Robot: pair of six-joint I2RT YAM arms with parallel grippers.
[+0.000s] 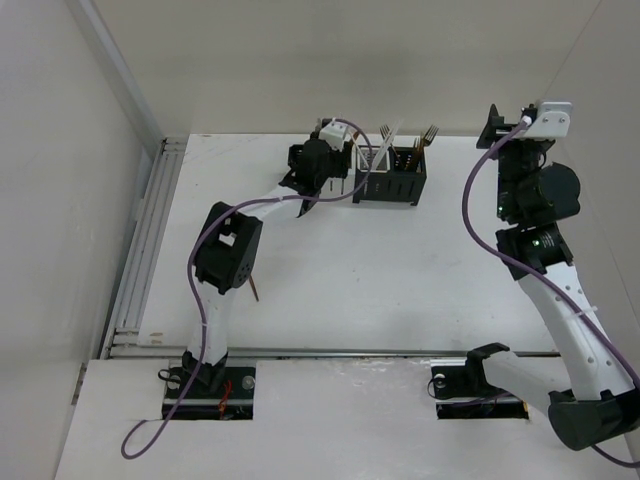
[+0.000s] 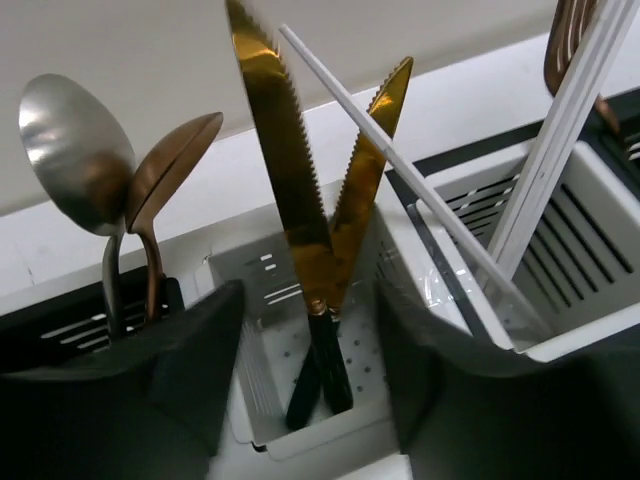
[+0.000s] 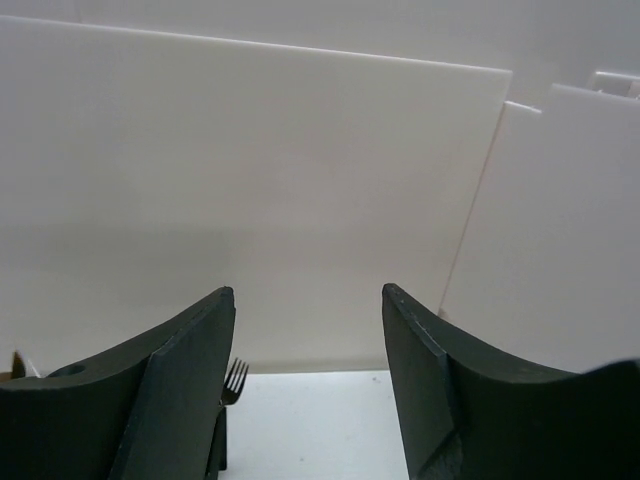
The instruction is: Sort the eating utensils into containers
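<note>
Left tool (image 2: 308, 288) gaped around knives (image 2: 288, 180) standing in the white box (image 2: 262, 330), drop apparently done; next, lift straight clear.

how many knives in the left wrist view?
2. Both stand handle-down in the same white compartment, blades crossing: the left-leaning knife and the right-leaning knife. Others may be hidden outside this view.

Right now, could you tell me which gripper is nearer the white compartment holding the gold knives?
Left. The left gripper hangs over the white compartment, straddling the gold knives; the right gripper is raised far to its right.
</note>
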